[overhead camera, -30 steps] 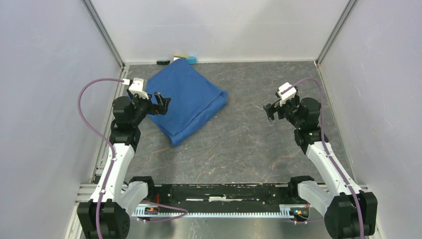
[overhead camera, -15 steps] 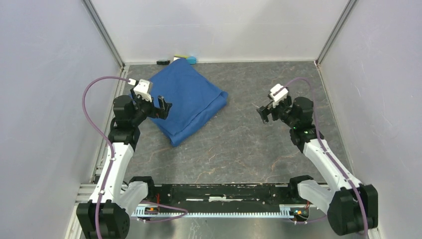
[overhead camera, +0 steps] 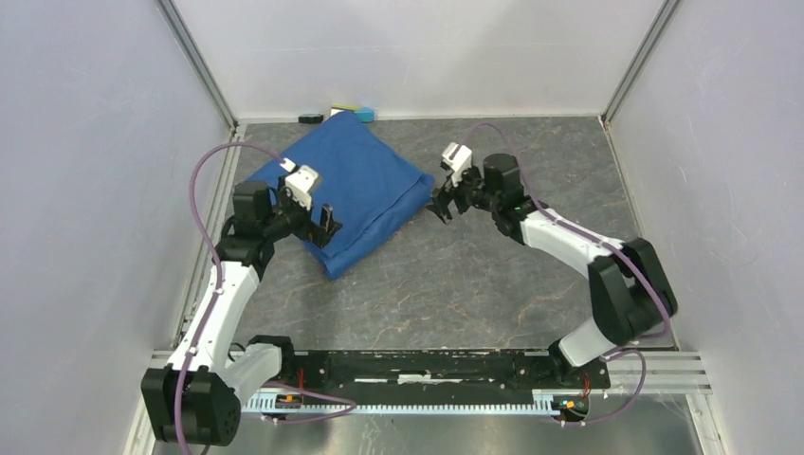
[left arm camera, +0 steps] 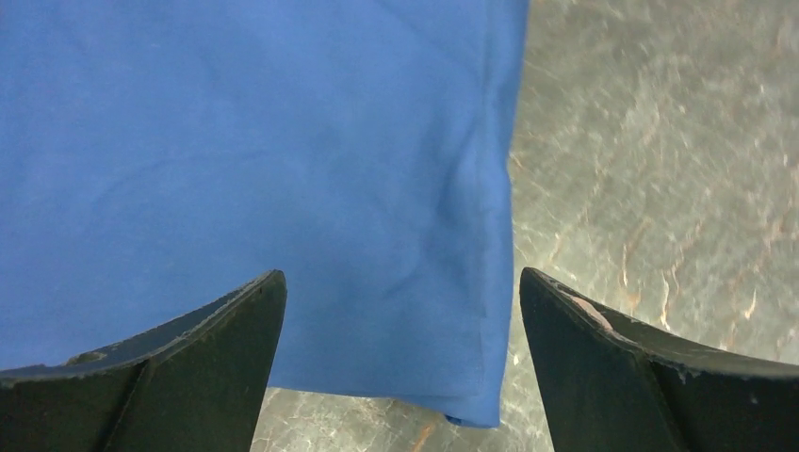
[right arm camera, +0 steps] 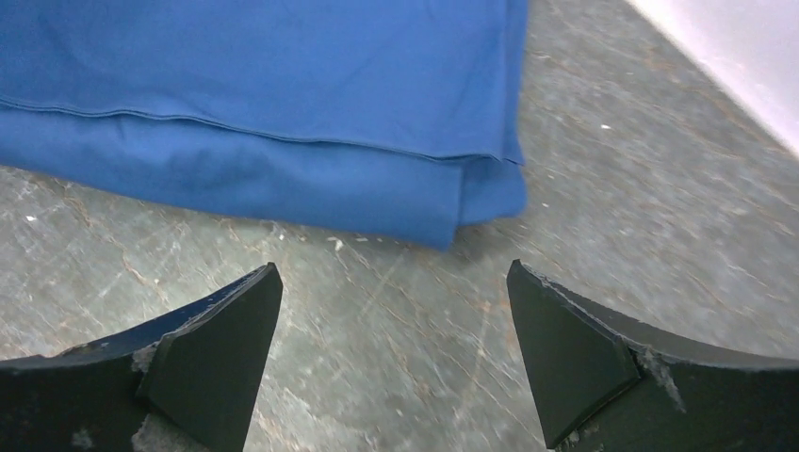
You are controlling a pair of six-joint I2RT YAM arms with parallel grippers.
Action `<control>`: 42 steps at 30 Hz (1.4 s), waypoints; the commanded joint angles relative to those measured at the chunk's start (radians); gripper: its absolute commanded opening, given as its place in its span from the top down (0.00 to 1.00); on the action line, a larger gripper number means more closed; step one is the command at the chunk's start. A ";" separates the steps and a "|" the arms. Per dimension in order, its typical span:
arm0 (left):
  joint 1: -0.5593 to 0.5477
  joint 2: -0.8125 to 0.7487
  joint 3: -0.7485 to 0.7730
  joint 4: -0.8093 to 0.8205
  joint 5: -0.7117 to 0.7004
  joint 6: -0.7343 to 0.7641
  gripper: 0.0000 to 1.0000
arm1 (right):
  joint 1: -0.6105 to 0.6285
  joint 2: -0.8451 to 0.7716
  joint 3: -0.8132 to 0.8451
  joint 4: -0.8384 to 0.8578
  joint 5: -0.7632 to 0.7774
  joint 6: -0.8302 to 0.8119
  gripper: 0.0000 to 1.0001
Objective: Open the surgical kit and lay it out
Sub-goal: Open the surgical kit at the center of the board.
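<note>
Right now your wrap (overhead camera: pixel 365 180) lies folded shut at the far left of the table (overhead camera: pixel 493 275), with its far corner close to the small blocks (overhead camera: pixel 353 113) by the back wall. Your left gripper (overhead camera: pixel 325 220) hangs over the wrap's near edge, jaws wide and holding nothing. Your right gripper (overhead camera: pixel 444 205) sits just off the wrap's right corner, over bare tabletop, jaws equally wide, nothing between them.
</note>
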 commanded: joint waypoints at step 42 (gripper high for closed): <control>-0.381 0.153 -0.072 -0.306 -0.506 0.962 0.07 | 0.024 0.119 0.123 -0.387 -0.043 -0.310 0.10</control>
